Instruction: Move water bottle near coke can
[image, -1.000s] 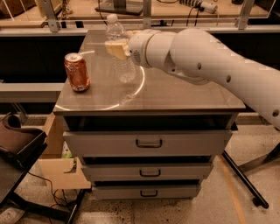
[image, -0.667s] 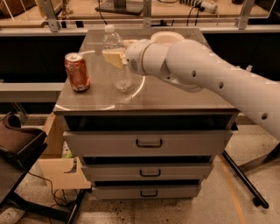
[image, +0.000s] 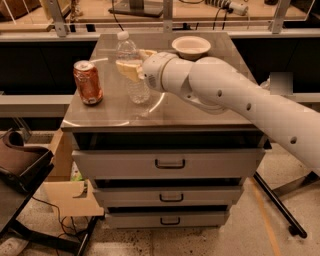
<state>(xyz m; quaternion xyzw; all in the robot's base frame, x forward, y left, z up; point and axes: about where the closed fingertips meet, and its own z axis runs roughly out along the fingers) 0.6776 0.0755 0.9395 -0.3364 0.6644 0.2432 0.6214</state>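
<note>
The water bottle (image: 131, 67) is a tall clear bottle with a white cap, standing upright on the cabinet top (image: 200, 107). My gripper (image: 131, 64) is shut on the bottle's middle, its cream fingers wrapped around the label area. The coke can (image: 88, 82), red-orange with a silver top, stands upright to the left of the bottle, a short gap away. My white arm reaches in from the right across the cabinet top.
A cream bowl (image: 191, 47) sits at the back of the cabinet top, behind my arm. Below are several drawers with dark handles (image: 169, 164). A brown chair (image: 20, 162) stands at the lower left, and a cardboard piece lies on the floor.
My arm has lowered the water bottle. The bowl behind the arm has come into view.
</note>
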